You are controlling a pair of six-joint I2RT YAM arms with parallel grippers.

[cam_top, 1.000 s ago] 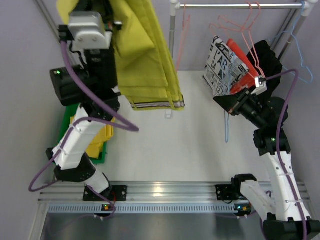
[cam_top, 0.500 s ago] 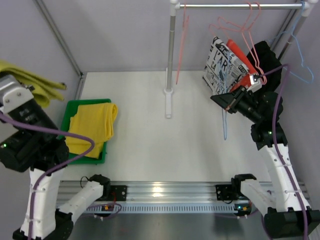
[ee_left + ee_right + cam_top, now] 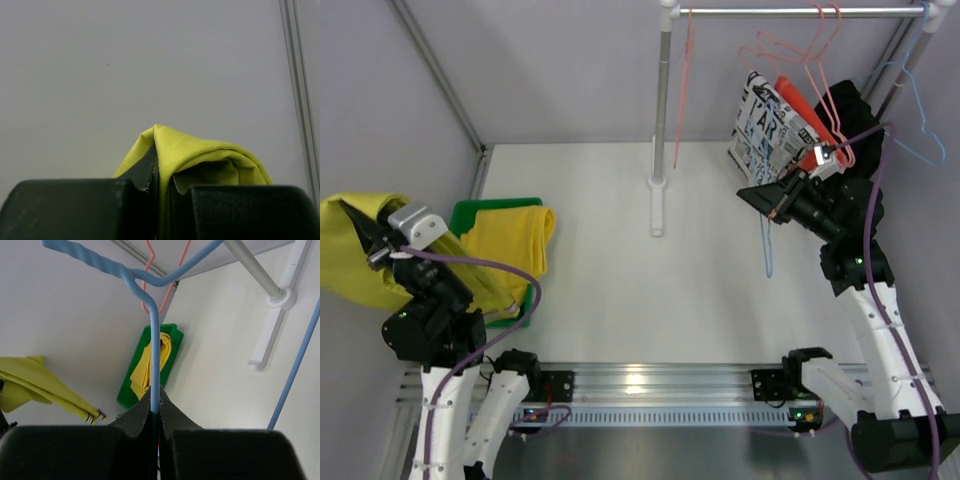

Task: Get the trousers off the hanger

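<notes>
Past the worktop's [image 3: 600, 250] left edge the left tool [image 3: 162, 186] pinches the olive-yellow trousers [image 3: 200, 155], clear in its wrist view. The golden yellow trousers [image 3: 508, 248] lie in the green tray [image 3: 470, 212]. The right wrist view shows the right tool [image 3: 155, 416] clamped on the blue hanger [image 3: 154, 340].

Two trousers are showing, the olive-yellow trousers [image 3: 348, 255] and the golden-yellow trousers [image 3: 510, 247], and one green tray [image 3: 470, 213] is lying on the table [image 3: 610, 270]. One rack [image 3: 662, 100] is carrying two other garments that are reading clearly, the black-and-white printed cloth [image 3: 762, 125] and the red-orange garment [image 3: 792, 98], while two blue hangers are appearing, the far-right blue hanger [image 3: 923, 135] and the inner blue hanger [image 3: 154, 340], beside at least three pink hangers [image 3: 685, 90], their tangle preventing a surer count. Two grippers are also showing, the left gripper [image 3: 160, 172] and the right gripper [image 3: 155, 407].
</notes>
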